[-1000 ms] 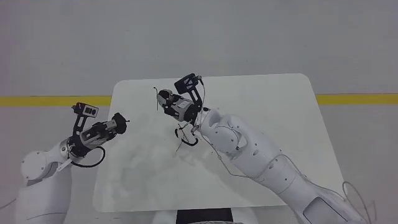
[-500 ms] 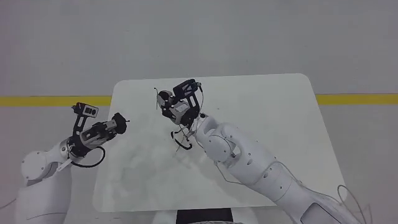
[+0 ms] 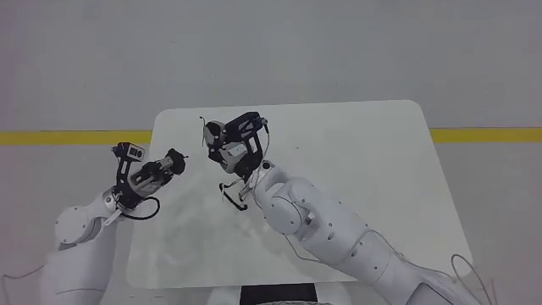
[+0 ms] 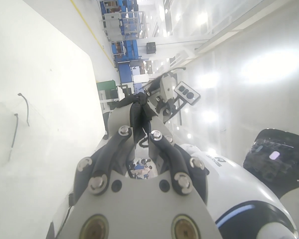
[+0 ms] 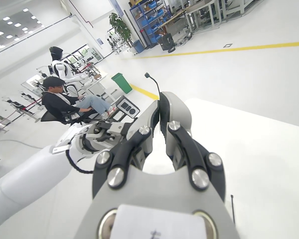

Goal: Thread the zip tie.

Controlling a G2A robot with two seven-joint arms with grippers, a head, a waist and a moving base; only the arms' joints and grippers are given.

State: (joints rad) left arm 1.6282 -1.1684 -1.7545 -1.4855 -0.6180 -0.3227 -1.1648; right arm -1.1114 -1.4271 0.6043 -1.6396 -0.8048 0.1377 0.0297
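Observation:
A thin black zip tie sticks up out of my right gripper, which is shut on it, the small head at the free end. In the top view the right gripper hovers over the back left part of the white table, and the zip tie points away from it toward the back edge of the table. My left gripper hangs just left of it, a short gap apart, its tip aimed at the right one. In the left wrist view the left gripper has its fingers together, with the right gripper just beyond.
Two loose black zip ties lie on the table near its left side. A black loop hangs from the right gripper. A seated person and a green bin are far off on the floor.
My left arm has swung right and forward, closing on the right gripper. The right gripper has shifted left with the zip tie in it.

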